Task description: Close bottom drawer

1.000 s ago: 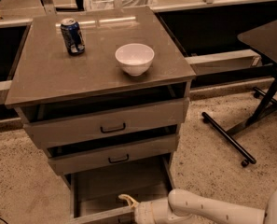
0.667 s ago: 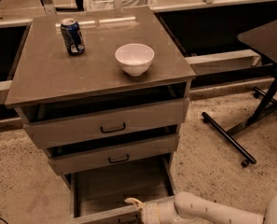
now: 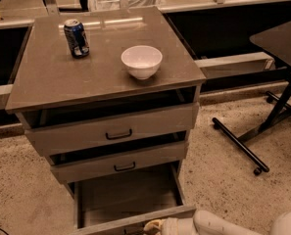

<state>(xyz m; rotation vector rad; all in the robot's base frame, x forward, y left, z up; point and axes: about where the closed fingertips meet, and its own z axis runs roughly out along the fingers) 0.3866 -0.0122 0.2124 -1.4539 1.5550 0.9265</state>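
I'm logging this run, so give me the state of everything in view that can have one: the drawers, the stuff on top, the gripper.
Bottom drawer: pulled far out.
Middle drawer: slightly open.
Top drawer: slightly open.
Soda can: upright on the cabinet top.
White bowl: upright, mouth up, apart from the can.
Gripper: low, at the bottom drawer's front panel.
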